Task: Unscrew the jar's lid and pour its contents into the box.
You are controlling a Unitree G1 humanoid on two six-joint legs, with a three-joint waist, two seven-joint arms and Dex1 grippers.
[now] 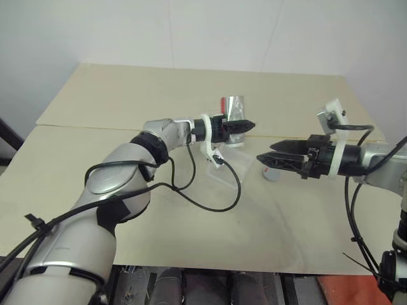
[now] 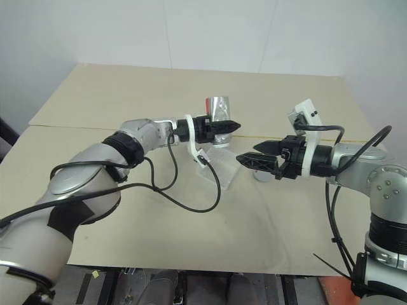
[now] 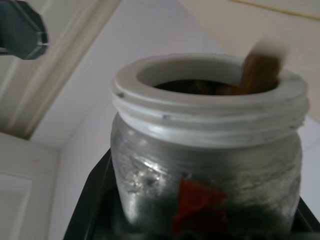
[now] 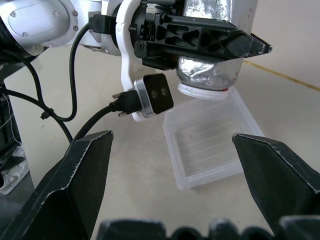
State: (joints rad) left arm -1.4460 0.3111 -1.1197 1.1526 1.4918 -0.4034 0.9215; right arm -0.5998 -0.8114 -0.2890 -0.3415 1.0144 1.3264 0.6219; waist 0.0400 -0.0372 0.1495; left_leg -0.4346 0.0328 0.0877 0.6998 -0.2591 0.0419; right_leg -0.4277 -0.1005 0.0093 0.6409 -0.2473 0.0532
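Left claw (image 4: 210,42): clamped on the jar (image 4: 210,70), pointing level across the surface toward the right arm.
Jar: lid off, white threaded mouth (image 3: 210,95) open; in the right wrist view the mouth faces down, directly above the box (image 4: 212,142).
Contents: a brownish pellet (image 3: 260,72) sits right at the rim of the mouth, blurred; judged to be on the point of leaving the jar.
Box: clear tray on the beige surface (image 1: 127,95), just below the jar; its floor looks bare as far as can be told.
Right claw (image 1: 270,160): fingers wide apart, holding nothing, hovering beside the box and apart from the jar.
Lid: small grey shape on the surface just behind the right claw (image 1: 271,175), partly hidden; probably the lid, not certain.
Step in hand: pouring.
How to do it well: keep the mouth centred over the tray, not its rim; hold the tilt steady so the pellet drops, not flicks; keep the jar low, since a small pellet may bounce out of a shallow tray.
Risk: the left wrist cable hangs near the box and could nudge it.
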